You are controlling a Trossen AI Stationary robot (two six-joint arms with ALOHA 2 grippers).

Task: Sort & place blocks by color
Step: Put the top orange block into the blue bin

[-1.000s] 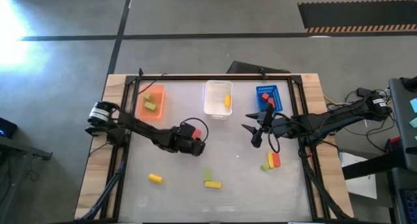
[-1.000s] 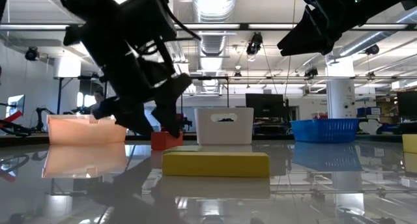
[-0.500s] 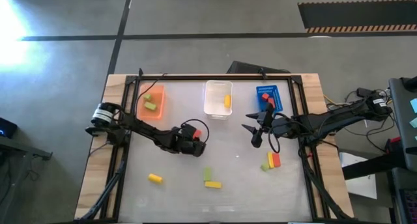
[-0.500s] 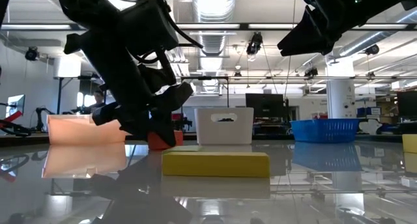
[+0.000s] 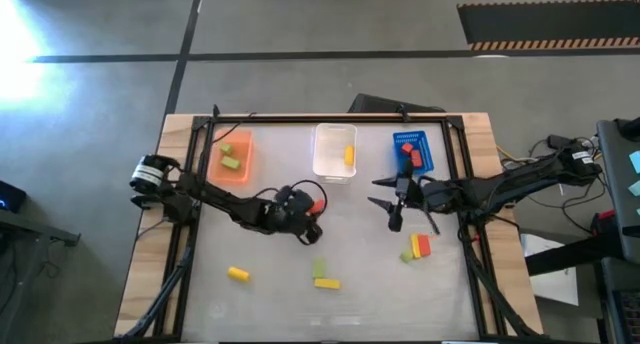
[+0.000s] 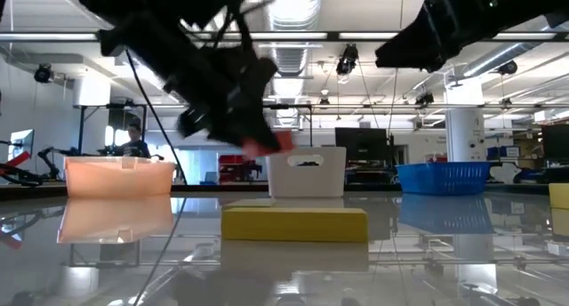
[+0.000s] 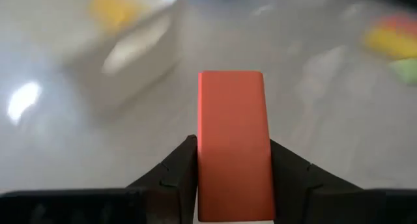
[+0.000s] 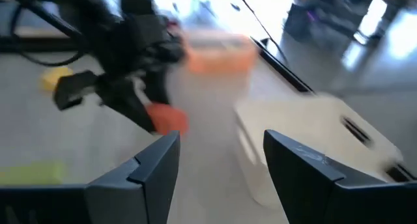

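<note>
A red block (image 7: 232, 146) sits clamped between the two dark fingers of the left gripper (image 7: 232, 165), pinched across its narrow sides so that most of its length sticks out ahead of the fingertips. In the low view the block (image 6: 266, 143) hangs clear above the table (image 5: 370, 274), near the middle and left of centre, lifted high enough to pass over a bin wall. The grip on the narrow sides looks chosen so the right gripper can take the block by its free end.

Three bins stand along the far edge: an orange bin (image 5: 232, 156) on the left holding green blocks, a clear bin (image 5: 333, 150) in the middle holding a yellow one, and a blue bin (image 5: 412, 150) on the right with red ones inside. By that pattern the held block belongs in the blue bin, well to the right of where it hangs.

Loose blocks lie on the near half of the table: a yellow block (image 5: 237, 274) at the left, a green block (image 5: 319, 268) touching a second yellow block (image 5: 327, 283) near the middle, and a small cluster of green, yellow and red (image 5: 416, 247) at the right.

The right gripper (image 5: 393, 206) hovers right of centre, just in front of the blue bin, its fingers parted and holding nothing, probably moving to take the red block from the left gripper.
</note>
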